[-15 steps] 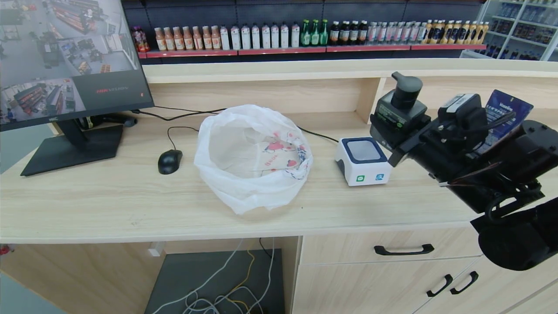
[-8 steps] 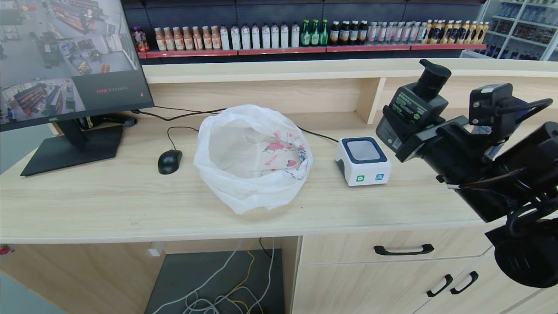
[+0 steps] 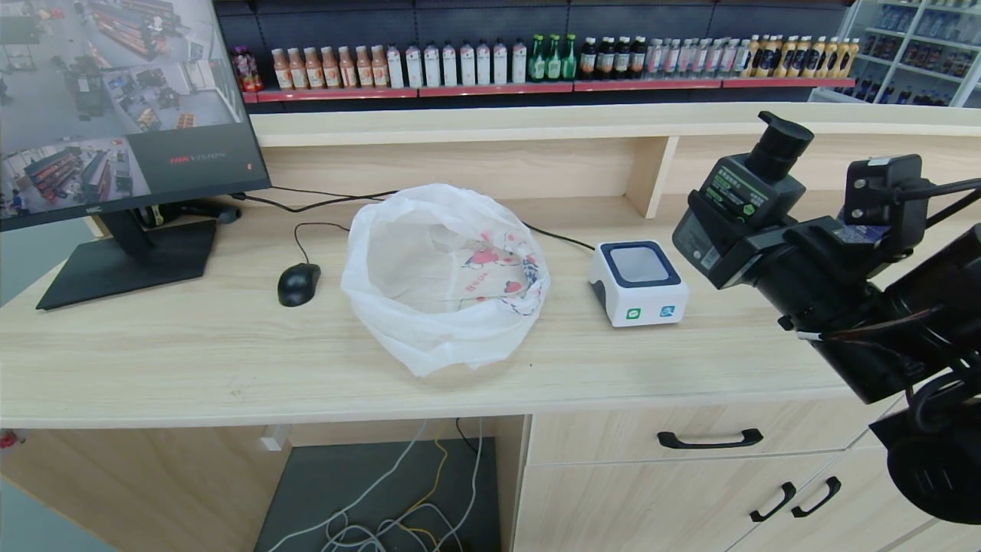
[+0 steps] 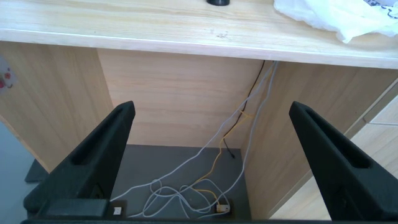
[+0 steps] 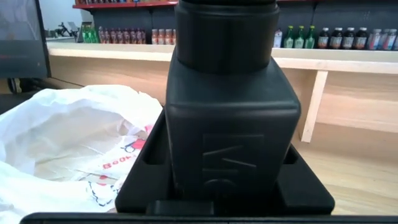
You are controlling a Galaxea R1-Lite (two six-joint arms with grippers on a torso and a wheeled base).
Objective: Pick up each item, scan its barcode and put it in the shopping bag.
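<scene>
The bottle (image 3: 739, 195) is in the air, tilted, just to the right of the scanner (image 3: 638, 282) and above the counter (image 3: 191, 353), with our right gripper (image 3: 747, 249) clamped on its lower body. Our left gripper (image 4: 211, 109) hangs below the counter edge, fingers apart. We judge the risk to be a missed scan, because the bottle's printed side faces up and away from the scanner window. Swinging across to the bag (image 3: 444, 276) could also clip the scanner.
</scene>
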